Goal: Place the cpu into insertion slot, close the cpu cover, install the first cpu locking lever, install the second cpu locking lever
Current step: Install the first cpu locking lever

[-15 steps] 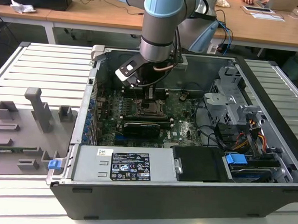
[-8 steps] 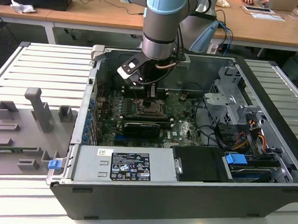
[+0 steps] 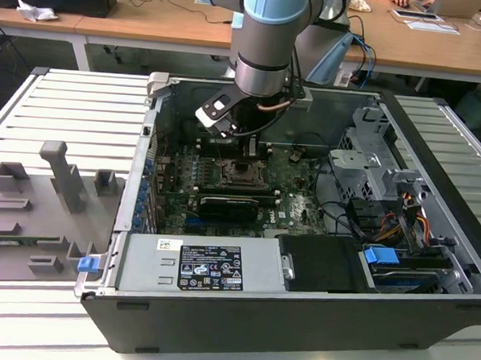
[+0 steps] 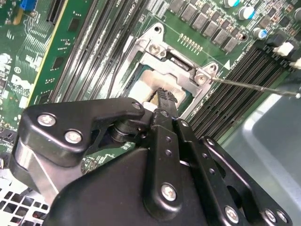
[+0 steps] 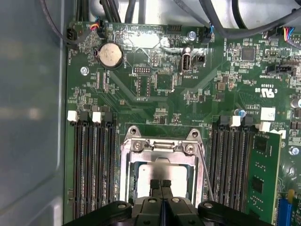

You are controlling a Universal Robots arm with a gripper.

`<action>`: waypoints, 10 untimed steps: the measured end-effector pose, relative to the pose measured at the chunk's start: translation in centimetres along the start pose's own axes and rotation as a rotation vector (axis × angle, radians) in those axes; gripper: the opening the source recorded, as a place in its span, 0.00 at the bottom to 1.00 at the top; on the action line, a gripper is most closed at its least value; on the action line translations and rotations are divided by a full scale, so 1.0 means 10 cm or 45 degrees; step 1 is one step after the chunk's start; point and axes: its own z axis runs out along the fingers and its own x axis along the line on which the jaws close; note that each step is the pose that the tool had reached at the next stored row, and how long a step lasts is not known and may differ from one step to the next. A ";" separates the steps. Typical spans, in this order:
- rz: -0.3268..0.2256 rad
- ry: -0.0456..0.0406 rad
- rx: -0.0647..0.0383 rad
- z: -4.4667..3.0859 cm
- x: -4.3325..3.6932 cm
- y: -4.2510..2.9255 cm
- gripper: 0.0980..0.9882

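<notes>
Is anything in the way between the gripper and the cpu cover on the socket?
Nothing visible does. In the first wrist view the gripper is directly over the cpu cover, its tips at the window where the cpu shows. A thin locking lever runs beside the cover, off to the side of the gripper.
</notes>
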 end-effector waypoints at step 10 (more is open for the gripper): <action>0.000 0.000 0.000 -0.058 0.000 0.008 0.01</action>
